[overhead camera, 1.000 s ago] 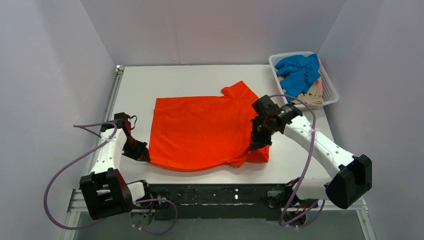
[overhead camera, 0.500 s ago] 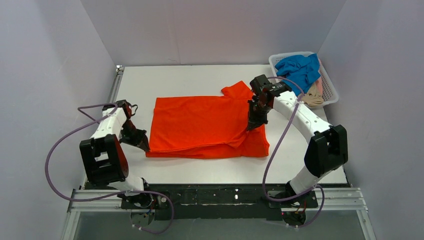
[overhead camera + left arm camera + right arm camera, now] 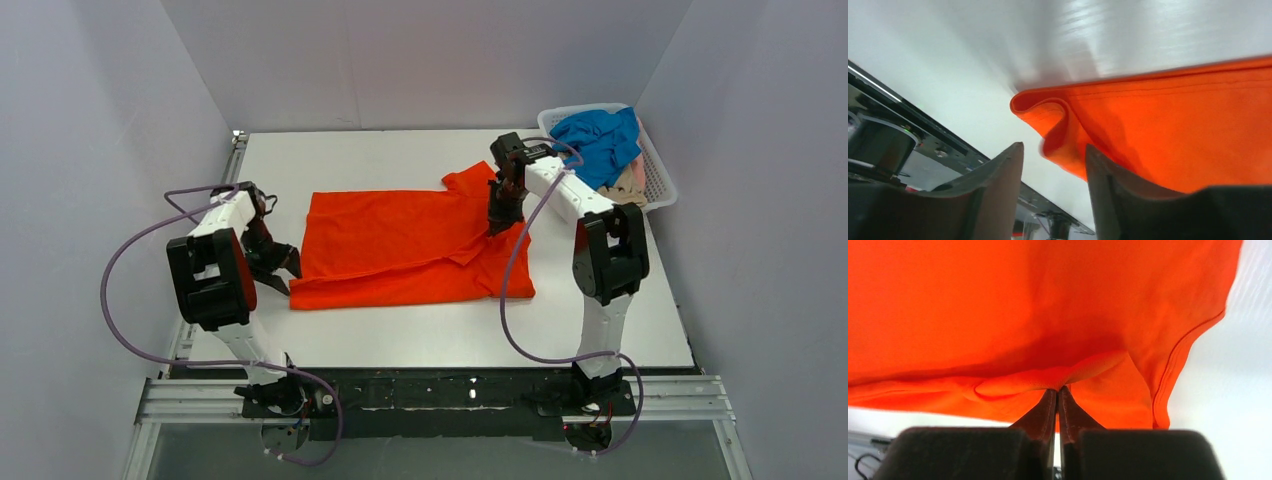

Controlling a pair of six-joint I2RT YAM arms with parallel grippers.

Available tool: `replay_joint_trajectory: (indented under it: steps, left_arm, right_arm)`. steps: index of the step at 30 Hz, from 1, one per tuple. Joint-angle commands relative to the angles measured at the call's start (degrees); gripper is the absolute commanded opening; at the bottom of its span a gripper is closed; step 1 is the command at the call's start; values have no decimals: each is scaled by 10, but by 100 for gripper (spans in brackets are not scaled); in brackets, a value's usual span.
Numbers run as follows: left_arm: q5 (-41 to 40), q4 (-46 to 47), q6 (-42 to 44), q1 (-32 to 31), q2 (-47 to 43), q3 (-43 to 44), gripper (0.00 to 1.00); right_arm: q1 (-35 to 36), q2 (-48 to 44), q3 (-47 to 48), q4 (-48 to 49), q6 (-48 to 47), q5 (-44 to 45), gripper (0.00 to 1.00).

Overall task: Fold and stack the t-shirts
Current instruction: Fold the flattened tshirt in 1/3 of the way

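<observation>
An orange-red t-shirt (image 3: pixel 400 250) lies across the middle of the white table (image 3: pixel 430 335), its near part folded over to the far side into a long band. My left gripper (image 3: pixel 288 268) is open at the shirt's left end. In the left wrist view the curled cloth corner (image 3: pixel 1048 120) rests just beyond that gripper (image 3: pixel 1054 152), and nothing is pinched. My right gripper (image 3: pixel 497 225) is at the right end by the sleeve. It (image 3: pixel 1058 388) is shut on a raised fold of the orange-red t-shirt (image 3: pixel 998 305). A blue t-shirt (image 3: pixel 598 140) and a pale beige-pink one (image 3: pixel 628 185) lie in the basket.
A white mesh basket (image 3: pixel 662 178) stands at the table's far right corner, close behind the right arm. Grey walls close in the left, back and right sides. A black metal rail (image 3: pixel 430 395) runs along the near edge.
Both grippers carried the shirt's near edge towards the far side, folding it over. The left gripper then opened and let go of its corner. The right one still pinches cloth.
</observation>
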Motion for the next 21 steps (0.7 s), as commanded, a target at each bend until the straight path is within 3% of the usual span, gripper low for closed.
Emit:
replay_joint_trajectory:
  steps: [1,3,5,7,9,15,18,21]
  left_arm:
    - [-7,-95,22,0,19,55,63]
    - [-5,-98,28,-1,5,69,95]
    - [-4,-104,37,-1,-21,82,98]
    - [-2,-115,48,-1,-50,90,98]
    - [20,-120,57,-7,-83,81,98]
    - [119,-71,120,-78,-129,11,98]
    - [149,-13,128,-147,-119,-32,98]
    - [153,15,127,-177,-92,-60,98]
  right_arm:
    - [-17,40,78,0,-5,36,20]
    - [-20,44,100,-12,2,56,38]
    - [-21,27,98,-13,6,69,64]
    - [-21,-6,71,0,6,68,78]
    - [-20,-60,22,26,-2,47,81]
    - [-2,-169,-201,186,9,-159,84]
    - [26,-170,-241,233,18,-162,85]
    - [38,-141,-233,247,19,-161,85]
